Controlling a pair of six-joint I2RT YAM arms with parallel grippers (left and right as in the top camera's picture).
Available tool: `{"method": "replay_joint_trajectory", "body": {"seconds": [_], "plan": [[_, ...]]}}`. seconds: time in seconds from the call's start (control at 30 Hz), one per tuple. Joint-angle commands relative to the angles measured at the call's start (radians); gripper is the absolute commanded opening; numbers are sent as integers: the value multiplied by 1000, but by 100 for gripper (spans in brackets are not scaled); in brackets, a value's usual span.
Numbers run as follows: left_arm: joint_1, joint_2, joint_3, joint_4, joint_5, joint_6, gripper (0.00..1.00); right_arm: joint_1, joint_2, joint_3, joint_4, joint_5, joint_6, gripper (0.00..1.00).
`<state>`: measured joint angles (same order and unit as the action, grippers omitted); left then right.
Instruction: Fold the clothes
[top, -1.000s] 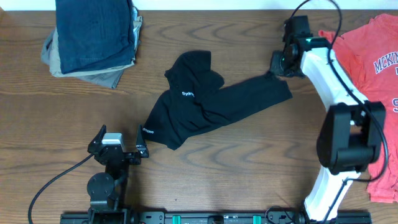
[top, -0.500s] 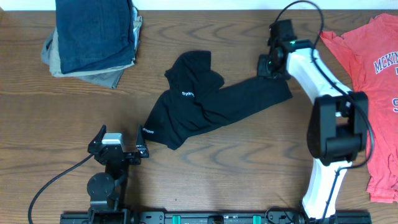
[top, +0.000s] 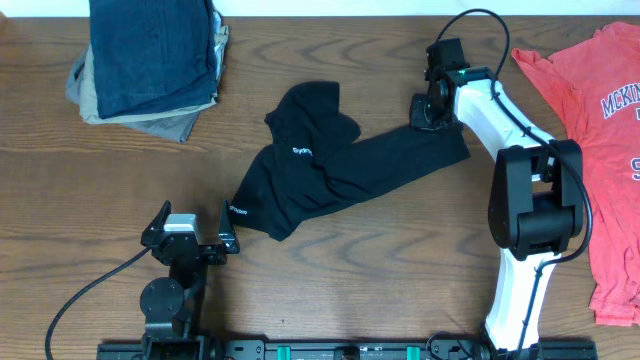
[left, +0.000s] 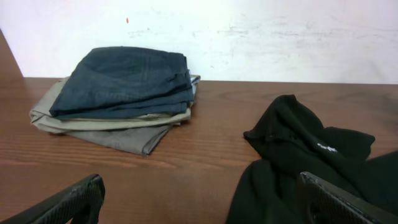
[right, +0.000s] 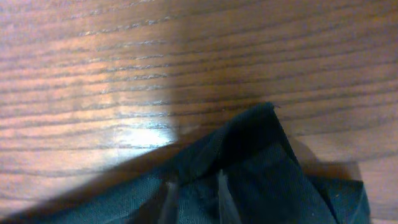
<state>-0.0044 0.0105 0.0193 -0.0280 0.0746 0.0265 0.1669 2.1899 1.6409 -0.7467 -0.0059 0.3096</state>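
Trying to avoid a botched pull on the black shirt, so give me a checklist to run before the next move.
1. Right hand at the far-right corner of the crumpled soft black T-shirt: ok.
2. Right hand gripping that corner: cannot tell, the wrist view is unclear.
3. Left hand open: ok.
4. Black T-shirt spread flat: not ok, bunched.
5. Coral-red T-shirt and folded stack of blue and khaki trousers apart from it: ok.

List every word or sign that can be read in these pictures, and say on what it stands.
"MCKIN", navy, cut off at the picture's edge: on the red T-shirt.
"S", below it, also cut off.
Small white lettering on the black T-shirt: "Sydney"; the rest too small to read.
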Motion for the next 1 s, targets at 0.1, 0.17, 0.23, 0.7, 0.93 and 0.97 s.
{"method": "replay_joint_trajectory", "body": {"seconds": [0.1, 0.17, 0.23, 0.7, 0.93, 0.97], "plan": [[4, -6, -15, -35, 11, 3, 98, 4, 5, 5, 2, 10, 8, 1], [4, -6, -15, -35, 11, 3, 98, 3, 5, 5, 2, 13, 8, 1], [4, -6, -15, -35, 11, 3, 98, 2, 5, 5, 1, 32, 9, 1], [4, -6, -15, -35, 11, 3, 98, -7, 6, -19, -19, 44, -3, 38], [4, -6, -15, -35, 11, 3, 98, -6, 6, -34, -14, 43, -3, 28], [4, -6, -15, -35, 11, 3, 98, -7, 6, -35, -14, 43, -3, 32]]}}
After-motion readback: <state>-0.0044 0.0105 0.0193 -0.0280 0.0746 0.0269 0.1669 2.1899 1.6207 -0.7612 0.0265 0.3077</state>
